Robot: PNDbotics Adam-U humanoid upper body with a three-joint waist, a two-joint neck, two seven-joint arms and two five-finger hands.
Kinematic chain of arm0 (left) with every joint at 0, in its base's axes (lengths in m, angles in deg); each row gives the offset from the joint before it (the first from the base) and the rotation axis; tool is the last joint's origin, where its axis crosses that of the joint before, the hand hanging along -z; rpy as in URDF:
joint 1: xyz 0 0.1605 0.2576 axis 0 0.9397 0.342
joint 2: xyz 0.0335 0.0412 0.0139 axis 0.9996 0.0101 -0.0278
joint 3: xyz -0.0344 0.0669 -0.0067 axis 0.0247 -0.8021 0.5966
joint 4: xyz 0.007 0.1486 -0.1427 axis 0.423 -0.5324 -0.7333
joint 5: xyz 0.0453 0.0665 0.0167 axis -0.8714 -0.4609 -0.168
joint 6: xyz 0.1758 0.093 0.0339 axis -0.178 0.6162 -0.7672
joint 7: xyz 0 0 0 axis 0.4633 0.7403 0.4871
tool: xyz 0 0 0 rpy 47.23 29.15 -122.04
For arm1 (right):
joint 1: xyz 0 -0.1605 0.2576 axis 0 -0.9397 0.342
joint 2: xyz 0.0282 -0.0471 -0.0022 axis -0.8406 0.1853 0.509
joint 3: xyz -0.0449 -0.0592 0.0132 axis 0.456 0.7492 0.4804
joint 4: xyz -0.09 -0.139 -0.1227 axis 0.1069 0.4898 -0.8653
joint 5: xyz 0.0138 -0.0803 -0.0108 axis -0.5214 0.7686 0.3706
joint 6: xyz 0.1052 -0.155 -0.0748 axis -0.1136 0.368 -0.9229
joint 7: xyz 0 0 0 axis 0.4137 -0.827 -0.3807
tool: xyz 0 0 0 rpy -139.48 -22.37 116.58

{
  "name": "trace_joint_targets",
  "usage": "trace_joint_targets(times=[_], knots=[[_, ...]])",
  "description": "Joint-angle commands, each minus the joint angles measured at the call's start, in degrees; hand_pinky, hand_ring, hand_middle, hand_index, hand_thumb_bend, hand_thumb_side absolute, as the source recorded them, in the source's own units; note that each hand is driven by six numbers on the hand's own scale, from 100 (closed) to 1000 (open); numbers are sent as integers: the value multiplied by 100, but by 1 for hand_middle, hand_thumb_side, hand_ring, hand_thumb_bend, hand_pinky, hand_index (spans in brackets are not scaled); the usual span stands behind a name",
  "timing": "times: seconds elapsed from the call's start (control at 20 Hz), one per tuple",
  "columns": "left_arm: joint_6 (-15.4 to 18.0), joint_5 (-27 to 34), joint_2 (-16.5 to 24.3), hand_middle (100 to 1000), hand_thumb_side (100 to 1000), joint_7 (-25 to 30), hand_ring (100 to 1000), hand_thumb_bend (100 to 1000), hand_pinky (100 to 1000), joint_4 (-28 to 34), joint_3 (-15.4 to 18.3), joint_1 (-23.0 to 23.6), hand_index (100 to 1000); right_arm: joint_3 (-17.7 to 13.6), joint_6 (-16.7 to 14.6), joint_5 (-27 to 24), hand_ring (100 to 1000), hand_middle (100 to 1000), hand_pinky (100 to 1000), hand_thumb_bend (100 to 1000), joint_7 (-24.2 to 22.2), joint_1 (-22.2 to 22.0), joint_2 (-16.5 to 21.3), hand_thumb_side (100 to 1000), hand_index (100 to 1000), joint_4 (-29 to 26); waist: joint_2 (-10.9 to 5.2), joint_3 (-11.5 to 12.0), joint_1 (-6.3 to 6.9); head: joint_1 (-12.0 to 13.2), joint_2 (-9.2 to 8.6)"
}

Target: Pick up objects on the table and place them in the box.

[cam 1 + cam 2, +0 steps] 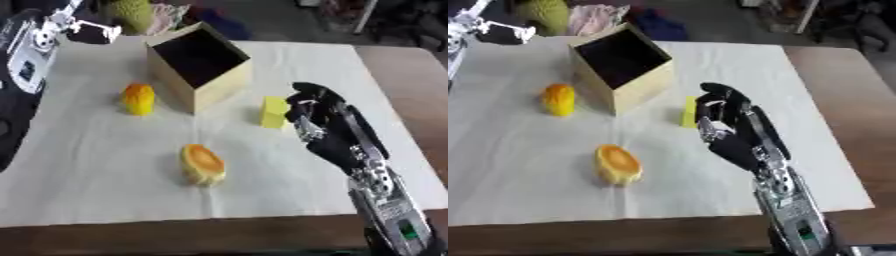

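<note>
A: Right robot hand [328, 131] first. It comes in from the lower right of the frame, palm well above the cloth, fingers curled forward but with nothing in them.

B: Nearest thing to it?

A: A yellow block [275, 112], centre right of the frame, lower down than the fingertips and to their left. They do not touch it. It sits on the white cloth [105, 180] that covers the counter [411, 85].

B: And the box?

A: The box [199, 67] is up and left of the block, upper centre of the frame. Pale cardboard, open at the top, dark inside, set cornerwise. Nothing visible inside it.

B: Other loose things?

A: Two. An orange-and-yellow rounded piece [202, 164] lies below the centre of the frame, well left of the right robot hand. A smaller orange-yellow piece [138, 98] stands left of the box, near its lower left wall.

B: Left side?

A: The left robot hand [92, 31] is in the upper left corner of the frame, above the cloth's far edge and well apart from everything on it. Cannot tell how its fingers are set.
</note>
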Motion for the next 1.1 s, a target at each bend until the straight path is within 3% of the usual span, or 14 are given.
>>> trace_joint_targets(times=[0.05,0.35,0.6,0.65,0.8,1.1], knots=[[219,124,-87,458,100,289,437,268,623,129,-162,-198,571,-4,4,5,611,651,644,100,-6,67,28,344,823,-45,-33,-27,-19,15,-37],[504,40,-460,518,100,517,478,290,649,-227,-276,-141,639,3,1,-6,610,651,644,100,-15,62,9,345,823,-39,-30,-78,-21,42,-11],[588,-158,-642,660,100,477,586,444,718,-365,-300,-101,811,15,-7,-8,610,652,644,100,-31,61,-14,345,823,-32,-23,-108,-20,56,4],[610,-193,-639,671,100,451,595,455,725,-346,-308,-98,822,10,-7,-8,610,652,644,100,-27,59,-12,345,823,-31,-23,-110,-18,54,-1],[634,-183,-582,711,217,391,627,518,752,-261,-281,-86,852,0,-7,-8,611,652,645,100,-16,56,-12,346,823,-28,-18,-104,-6,46,-14],[619,416,-92,680,214,630,603,500,751,416,-272,54,822,-37,-12,10,610,652,645,100,13,49,13,346,823,-21,-19,-28,32,-37,-9]])
